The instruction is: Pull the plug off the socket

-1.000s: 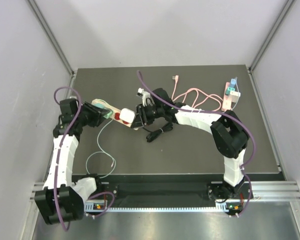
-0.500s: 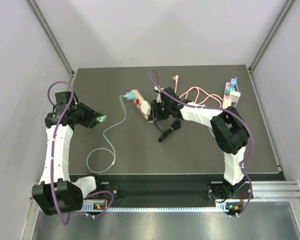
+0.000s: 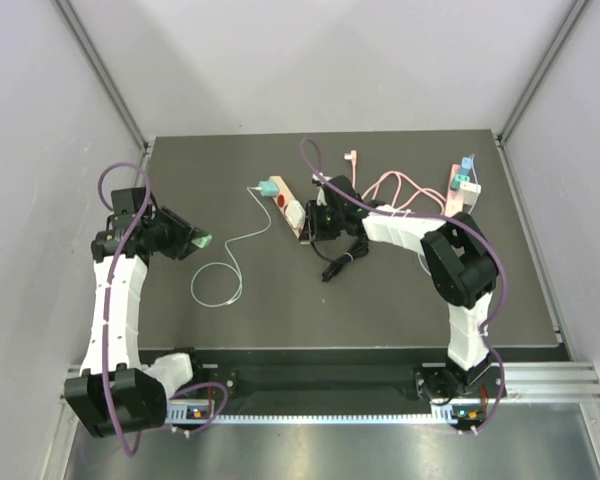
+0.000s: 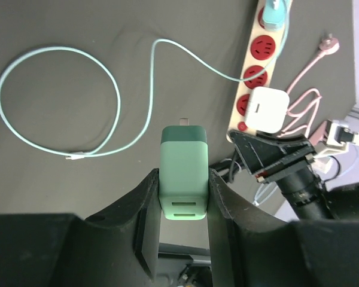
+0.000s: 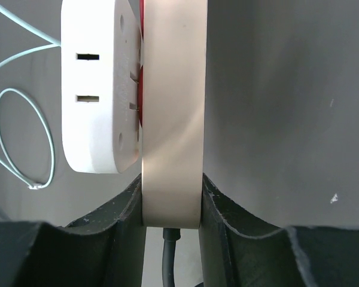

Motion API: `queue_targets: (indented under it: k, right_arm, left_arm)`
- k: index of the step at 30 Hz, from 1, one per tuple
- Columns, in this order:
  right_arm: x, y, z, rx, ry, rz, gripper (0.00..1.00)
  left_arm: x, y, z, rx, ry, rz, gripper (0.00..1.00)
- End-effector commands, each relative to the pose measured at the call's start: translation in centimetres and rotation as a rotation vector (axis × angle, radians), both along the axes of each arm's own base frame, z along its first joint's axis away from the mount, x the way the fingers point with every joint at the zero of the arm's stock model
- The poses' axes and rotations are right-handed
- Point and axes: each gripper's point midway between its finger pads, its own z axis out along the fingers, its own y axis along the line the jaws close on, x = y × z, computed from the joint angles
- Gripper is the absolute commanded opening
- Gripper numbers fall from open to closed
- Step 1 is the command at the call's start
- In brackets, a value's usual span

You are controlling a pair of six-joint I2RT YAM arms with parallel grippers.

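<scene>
Green plastic, hard and light: in the left wrist view the green plug [image 4: 183,156] is a small stiff block with smooth, probably slippery flat sides, so I judge its broad faces the best place to take it. The left end effector [image 4: 183,179] does just that, closed narrowly on both faces; the metal prongs stand bare, free of any socket. Beyond lie the power strip [image 4: 264,60], a white adapter [image 4: 269,107] seated in it, a teal plug [image 4: 274,15] at its far end, and a pale cable [image 4: 116,89] looping left over the desk [image 4: 48,36].

In the right wrist view the right end effector [image 5: 172,185] clamps the strip's rigid casing, which fills the gap between the fingers; the adapter juts out on the left. The strip looks light enough to slide if unheld, so I judge this hold worth keeping.

In the top view the green plug sits at the left of the desk, well apart from the strip in the middle. One second ago the left end effector was at the strip's left end; since then the plug has come out and drawn back left, the strip has swung and shifted right, and the cable loop has trailed after it.
</scene>
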Motion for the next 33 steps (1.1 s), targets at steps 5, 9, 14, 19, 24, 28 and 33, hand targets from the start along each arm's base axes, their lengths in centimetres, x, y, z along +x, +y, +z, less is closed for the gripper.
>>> queue_targets:
  k: [5, 9, 14, 19, 24, 28, 33]
  right_arm:
    - [-0.1, 0.4, 2.1, 0.089, -0.027, 0.05, 0.0]
    - [-0.6, 0.3, 2.5, 0.16, -0.015, 0.1, 0.0]
    - [-1.1, 0.5, 3.8, 0.277, -0.009, 0.181, 0.0]
    - [-1.2, 0.6, 5.4, 0.363, -0.021, 0.228, 0.0]
    - [-1.9, 1.0, 6.0, 0.403, -0.019, 0.259, 0.0]
    - [-2.2, 1.0, 6.0, 0.416, -0.013, 0.271, 0.0]
    - [-2.2, 1.2, 6.3, 0.425, -0.019, 0.286, 0.0]
  left_arm:
    - [2.1, 1.1, -1.2, 0.069, -0.106, -0.014, 0.0]
    - [4.7, 1.6, -1.9, 0.075, -0.185, -0.015, 0.0]
    - [8.3, 4.1, -4.3, 0.115, -0.207, 0.039, 0.0]
    - [12.1, 6.9, -7.6, 0.079, -0.195, 0.119, 0.0]
    - [16.4, 8.7, -8.4, 0.023, -0.202, 0.17, 0.03]
    - [19.1, 10.1, -10.5, 0.004, -0.176, 0.235, 0.07]
    - [21.8, 11.5, -12.1, -0.038, -0.157, 0.325, 0.23]
